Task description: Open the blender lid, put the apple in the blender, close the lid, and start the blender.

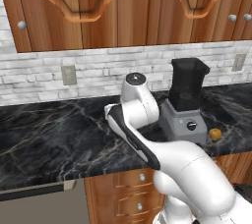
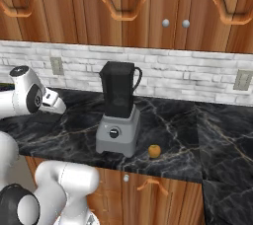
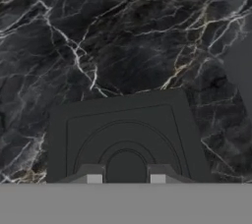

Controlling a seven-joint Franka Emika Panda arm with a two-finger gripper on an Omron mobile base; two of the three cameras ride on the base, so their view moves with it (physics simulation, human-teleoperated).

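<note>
Claw: the gripper (image 3: pixel 125 179) is pinching the blender lid (image 3: pixel 125 137); its 2 fingertips (image 3: pixel 92 175) are sitting close together on either side of the round raised knob at the lid's centre.
Lid: the black squarish cap is lying flat against the dark marble counter (image 3: pixel 123 36), or just above it; the hand view cannot tell which. It is off the jar.
Blender: the blender (image 2: pixel 118 115) is standing upright on the counter (image 2: pixel 197 135) near the front edge, its grey base carrying 1 round black knob on the near face and its dark tapered jar standing open at the top. In the left base view the blender (image 1: pixel 186 100) is sitting just right of the arm.
Apple: the small yellowish apple (image 2: pixel 154 151) is resting on the counter just right of the blender's base, near the front edge and apart from it. In the left base view the apple (image 1: pixel 214 134) is sitting at the base's right corner.
Arm: the white arm is reaching left of the blender, its wrist bending down toward the counter (image 1: pixel 49 134).
Background: a white brick wall (image 2: pixel 188 76) is running behind the counter, with wooden cabinets (image 2: pixel 123 7) hanging above.
</note>
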